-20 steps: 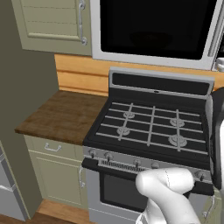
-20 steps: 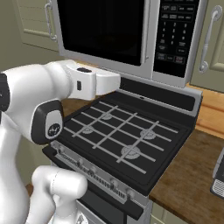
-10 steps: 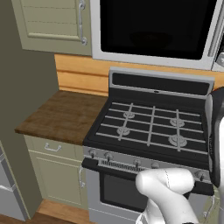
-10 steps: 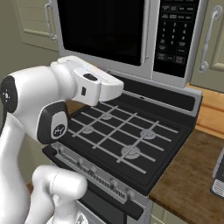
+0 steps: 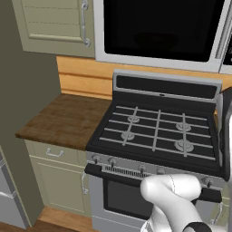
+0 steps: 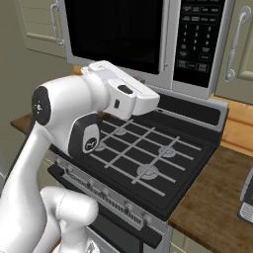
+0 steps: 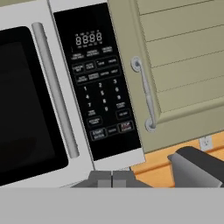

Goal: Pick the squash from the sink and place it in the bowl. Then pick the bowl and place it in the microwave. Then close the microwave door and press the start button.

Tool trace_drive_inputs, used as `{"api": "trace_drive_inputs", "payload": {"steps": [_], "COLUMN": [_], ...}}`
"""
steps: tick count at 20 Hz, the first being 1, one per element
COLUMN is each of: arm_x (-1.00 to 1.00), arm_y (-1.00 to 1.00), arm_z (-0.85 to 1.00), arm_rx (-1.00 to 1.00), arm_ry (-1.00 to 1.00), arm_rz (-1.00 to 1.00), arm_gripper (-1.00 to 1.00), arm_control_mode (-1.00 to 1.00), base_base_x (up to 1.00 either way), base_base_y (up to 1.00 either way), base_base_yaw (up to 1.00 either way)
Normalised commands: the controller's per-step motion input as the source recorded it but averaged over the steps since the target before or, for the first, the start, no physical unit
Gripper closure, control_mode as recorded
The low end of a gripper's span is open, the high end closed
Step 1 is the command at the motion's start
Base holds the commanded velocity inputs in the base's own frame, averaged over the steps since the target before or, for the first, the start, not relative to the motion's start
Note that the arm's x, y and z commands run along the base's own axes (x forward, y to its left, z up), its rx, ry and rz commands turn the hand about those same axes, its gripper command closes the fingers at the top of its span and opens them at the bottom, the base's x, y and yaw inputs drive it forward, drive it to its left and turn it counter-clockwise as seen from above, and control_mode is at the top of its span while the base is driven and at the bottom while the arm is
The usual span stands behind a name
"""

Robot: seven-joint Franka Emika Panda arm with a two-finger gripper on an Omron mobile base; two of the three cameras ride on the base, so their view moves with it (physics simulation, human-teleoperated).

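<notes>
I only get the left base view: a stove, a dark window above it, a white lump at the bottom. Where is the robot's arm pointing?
Observer: In the right base view the arm reaches over the stove toward the right part of the microwave.
Operator: What's on that side? My picture cuts it off.
Observer: A black control panel with rows of buttons. In the hand view, what looks like the start button sits in its lowest row.
Operator: And the pincer thing, is it open?
Observer: No. In the hand view the tool is shut, its tips together with nothing between them, just below the panel's lower edge.
</notes>
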Motion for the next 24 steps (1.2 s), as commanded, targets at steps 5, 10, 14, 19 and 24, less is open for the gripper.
{"api": "trace_drive_inputs", "payload": {"steps": [5,10,14,19,24], "arm_x": [0.0,0.02,0.16,0.28,0.43], "arm_y": [-0.2,-0.09,-0.08,0.0,0.0], "arm_z": [-0.01,-0.06,-0.05,-0.1,-0.02], "arm_rx": [0.0,0.0,0.0,-0.03,-0.02], "arm_ry": [0.0,0.0,0.0,-0.01,0.0], "arm_rz": [-0.02,0.0,0.0,0.0,0.0], "arm_gripper": [1.0,1.0,1.0,1.0,1.0], "arm_control_mode": [-1.0,-1.0,-1.0,-1.0,-1.0], "base_base_x": [0.0,0.0,0.0,0.0,0.0], "base_base_y": [0.0,0.0,0.0,0.0,0.0], "base_base_yaw": [0.0,0.0,0.0,0.0,0.0]}}
